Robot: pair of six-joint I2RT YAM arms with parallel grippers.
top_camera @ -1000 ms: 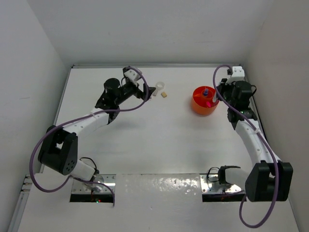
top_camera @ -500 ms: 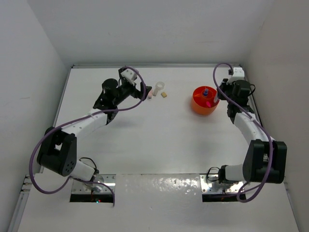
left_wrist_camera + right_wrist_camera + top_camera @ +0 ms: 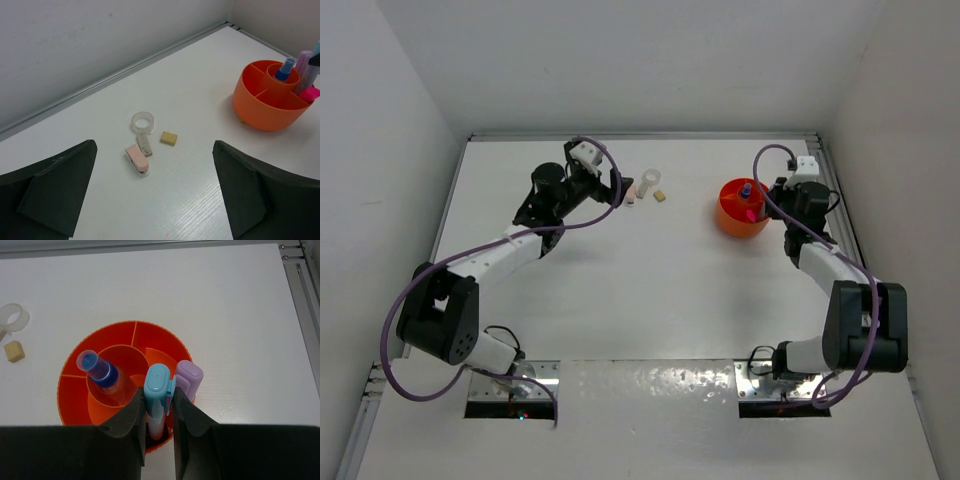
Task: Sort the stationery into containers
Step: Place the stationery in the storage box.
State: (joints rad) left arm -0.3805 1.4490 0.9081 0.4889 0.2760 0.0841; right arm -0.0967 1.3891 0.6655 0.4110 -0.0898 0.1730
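Note:
The orange tub stands under my right gripper, which is shut on a pastel blue marker held upright in an outer compartment. A lilac marker stands beside it. The small blue bottle leans in the centre cup. A pink marker shows in the tub. My left gripper hangs open above the table, holding nothing. Ahead of it lie the clear ring, the tan block and a pink piece. In the top view the tub is at the far right.
A small grey strip lies between the clear ring and the pink piece. The back wall edge runs just behind these items. A metal rail borders the table's right side near the tub.
The left gripper has drawn back a little to the left, away from the ring. The right wrist has shifted slightly nearer and lower over the tub, still shut on the blue marker.

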